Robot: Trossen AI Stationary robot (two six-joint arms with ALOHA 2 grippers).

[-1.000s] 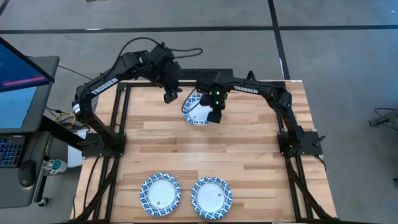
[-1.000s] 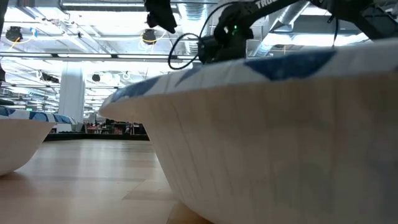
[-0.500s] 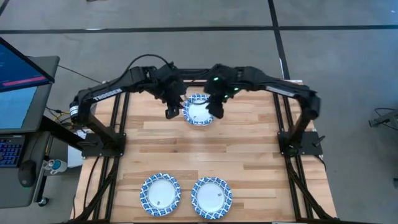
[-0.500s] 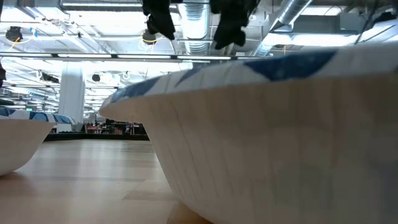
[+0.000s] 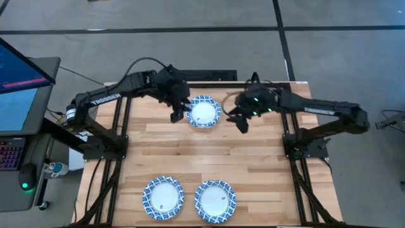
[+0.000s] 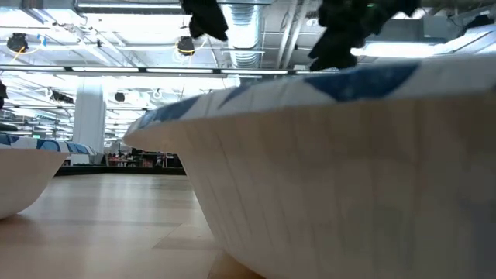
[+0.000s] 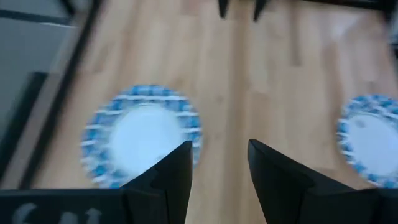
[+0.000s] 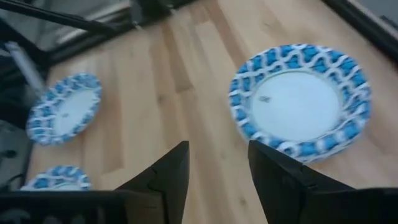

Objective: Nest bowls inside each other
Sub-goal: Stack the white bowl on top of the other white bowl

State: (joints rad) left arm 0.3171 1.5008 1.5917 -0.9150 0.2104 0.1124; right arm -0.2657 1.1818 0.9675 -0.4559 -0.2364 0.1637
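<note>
Overhead, we see the pale wooden slatted counter (image 5: 209,152) with three small round paper bowls, each white in the centre with a blue-and-white patterned rim. Going left to right: the left tool (image 5: 178,113) hangs just beside the far bowl (image 5: 204,112), on its left, fingers apart and holding nothing. That far bowl sits near the counter's back edge, between the two tools. The right tool (image 5: 242,122) hangs near the bowl's right side, clear of it, its fingers also parted and empty.

At the front edge lie the other two, well apart from the far one: the front-left bowl (image 5: 162,195) and the front-right bowl (image 5: 215,200), side by side and close together.

From counter height, we get what the overhead camera cannot give: the ribbed white wall of one front bowl fills most of the frame (image 6: 349,170), a second bowl's edge shows at the left (image 6: 23,174), and both tools hang as dark shapes above. The far bowl is hidden there.

Each wrist camera shows bowls lying flat on the wood beyond parted dark fingers (image 7: 174,180) (image 8: 171,174).
</note>
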